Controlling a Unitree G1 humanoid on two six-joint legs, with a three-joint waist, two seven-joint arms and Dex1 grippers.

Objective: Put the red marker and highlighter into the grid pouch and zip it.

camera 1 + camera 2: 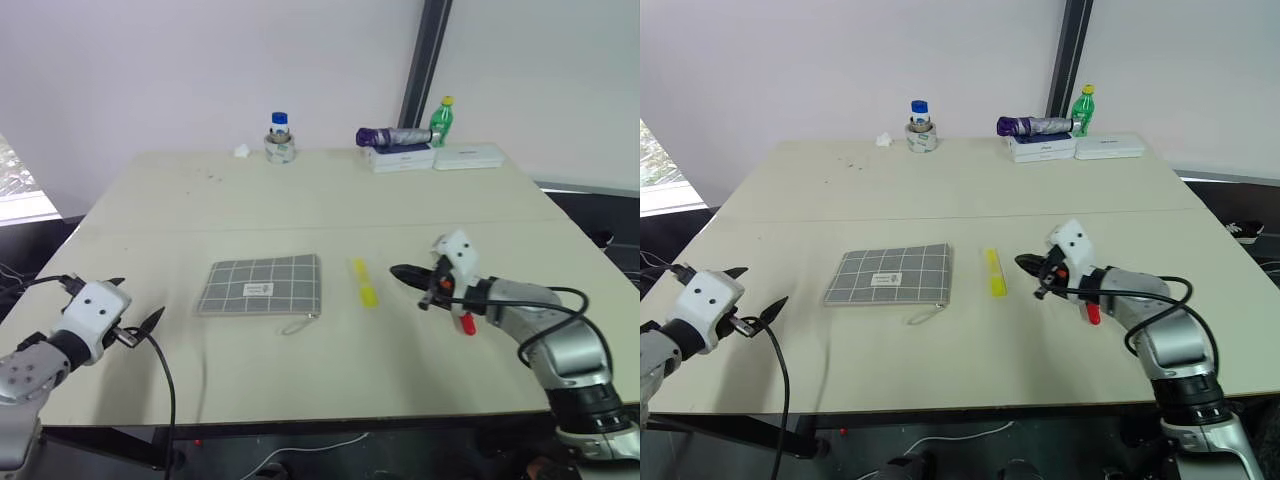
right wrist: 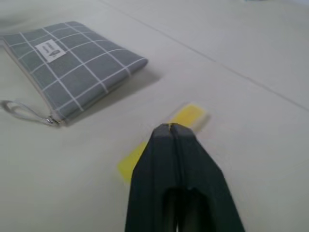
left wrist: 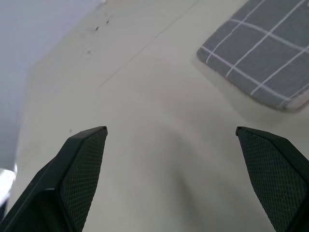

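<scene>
The grid pouch [image 1: 260, 285] lies flat at the table's middle, its zip's cord pull [image 1: 300, 324] at the near edge. Just right of it lies the yellow highlighter [image 1: 365, 282]. My right gripper [image 1: 395, 272] hovers right of the highlighter, pointing at it, shut with nothing between its fingers; in the right wrist view the highlighter [image 2: 189, 116] lies just past the closed tips [image 2: 171, 126]. The red marker's red end [image 1: 467, 323] peeks out under my right wrist, and the arm hides the rest. My left gripper [image 1: 137, 300] stands open near the table's front left, apart from the pouch [image 3: 260, 63].
Along the table's far edge stand a blue-capped jar [image 1: 280, 137], a folded purple umbrella [image 1: 392, 136] on a white box, a green bottle [image 1: 442, 120] and another white box [image 1: 468, 156]. A black cable [image 1: 165, 370] hangs from my left wrist over the front edge.
</scene>
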